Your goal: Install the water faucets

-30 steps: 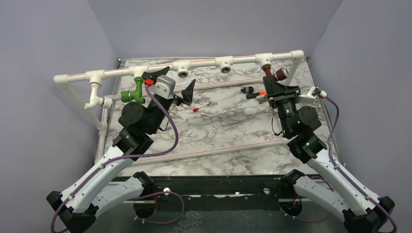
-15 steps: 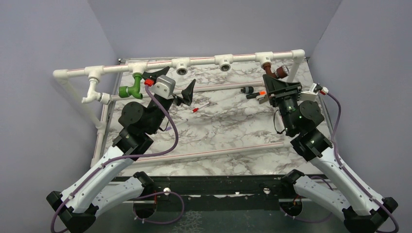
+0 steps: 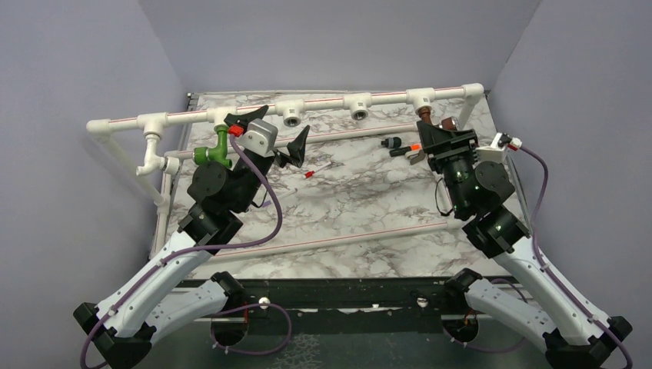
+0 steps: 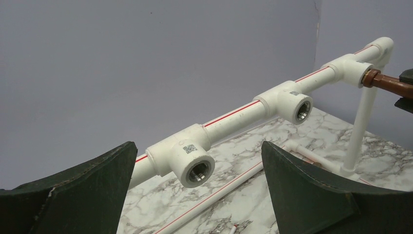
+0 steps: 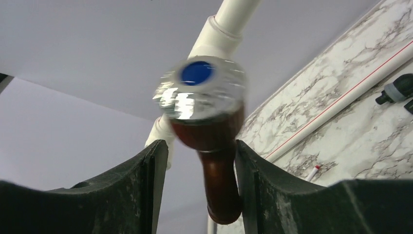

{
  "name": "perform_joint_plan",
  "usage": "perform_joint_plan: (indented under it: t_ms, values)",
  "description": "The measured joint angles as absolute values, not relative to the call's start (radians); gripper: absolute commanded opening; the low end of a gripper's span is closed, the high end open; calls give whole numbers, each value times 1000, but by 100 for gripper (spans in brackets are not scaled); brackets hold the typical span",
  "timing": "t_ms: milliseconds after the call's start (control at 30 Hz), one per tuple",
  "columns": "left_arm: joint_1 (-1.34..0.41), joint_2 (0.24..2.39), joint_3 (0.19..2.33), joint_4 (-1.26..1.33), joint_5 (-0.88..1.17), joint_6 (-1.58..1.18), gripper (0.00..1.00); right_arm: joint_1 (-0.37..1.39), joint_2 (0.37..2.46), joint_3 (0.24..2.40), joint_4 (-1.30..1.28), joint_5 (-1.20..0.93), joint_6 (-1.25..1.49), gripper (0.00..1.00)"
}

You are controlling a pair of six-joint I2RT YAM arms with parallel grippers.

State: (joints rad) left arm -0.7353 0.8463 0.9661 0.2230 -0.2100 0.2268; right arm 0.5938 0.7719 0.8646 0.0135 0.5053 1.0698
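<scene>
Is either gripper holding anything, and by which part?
Left gripper: nothing. Right gripper straddles the copper faucet at its neck; one finger touches, the other shows a gap, so a grip cannot be told.

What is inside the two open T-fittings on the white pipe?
The nearer fitting and farther fitting each show a metal threaded ring, nothing screwed in. Deeper, the bore is dark and cannot be seen.

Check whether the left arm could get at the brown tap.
Probably not. The right arm has its jaws around the brown tap at the right end of the pipe, and the left arm sits by the green tap.
</scene>
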Motion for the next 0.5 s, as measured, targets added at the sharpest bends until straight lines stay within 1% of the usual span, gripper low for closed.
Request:
perform_joint_plan:
  t_ms: [133, 333, 500]
  values:
    - [-735, 846, 966, 223, -210, 227, 99, 595, 750, 865, 24, 517, 955, 61]
    - [-735, 847, 966, 223, -210, 227, 99, 595, 730, 865, 29, 527, 774, 62]
    - [-735, 849, 966, 223, -210, 227, 99, 596, 730, 865, 29, 527, 702, 57]
